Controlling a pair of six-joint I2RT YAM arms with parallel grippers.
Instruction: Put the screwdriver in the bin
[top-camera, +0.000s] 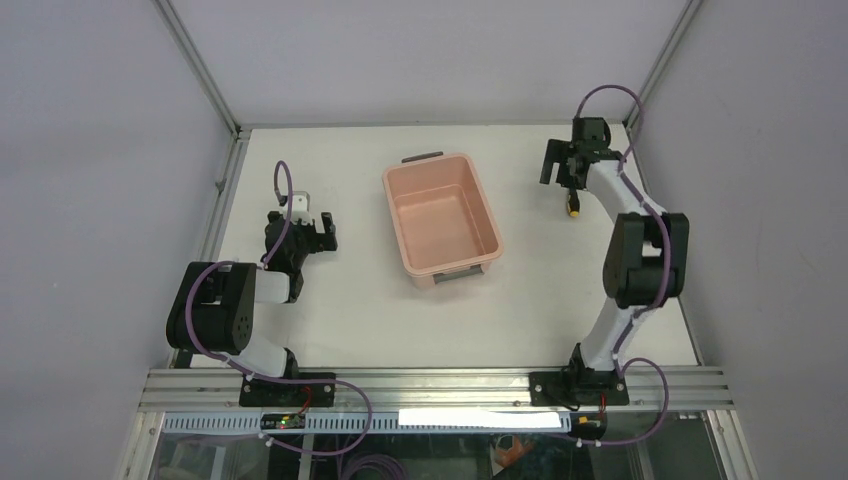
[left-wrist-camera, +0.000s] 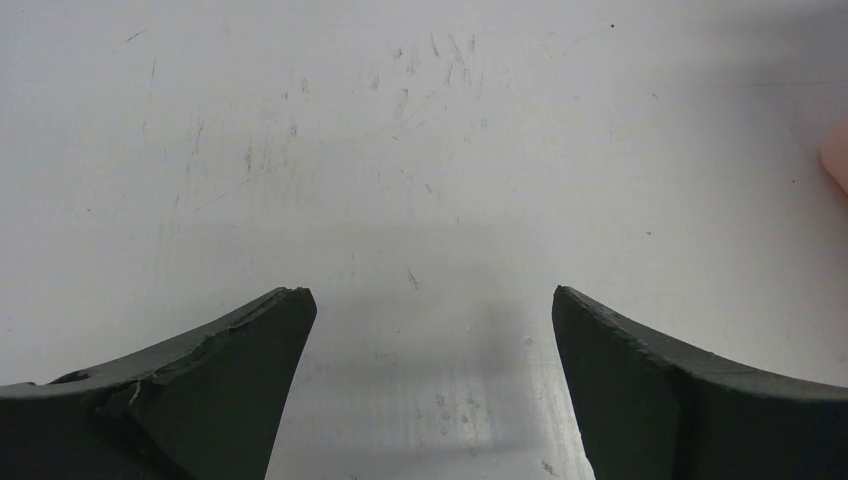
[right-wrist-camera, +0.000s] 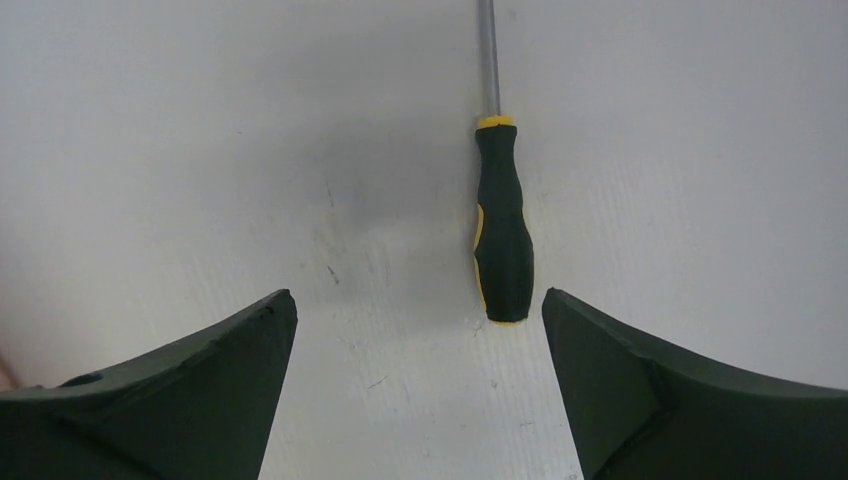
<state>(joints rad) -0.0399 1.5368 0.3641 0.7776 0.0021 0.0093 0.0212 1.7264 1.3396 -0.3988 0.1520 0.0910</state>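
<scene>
Where the screwdriver (right-wrist-camera: 501, 225) lies: flat on the white surface (top-camera: 350, 320), right of the bin (top-camera: 440, 215) and well apart from it.
Cut off: the shaft tip passes the right wrist view's top edge.
Hidden from above: everything except the handle end.
Right end effector (right-wrist-camera: 419, 296): spread wide, holding nothing, over the handle.
Left end effector (left-wrist-camera: 431, 291): spread wide, holding nothing.

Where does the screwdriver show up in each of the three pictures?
Top external: screwdriver right of the bin, at the right arm's tip.
Left wrist: not in it.
Right wrist: upper centre, ahead of the open fingers.
Shared landmark: the white table.
</scene>
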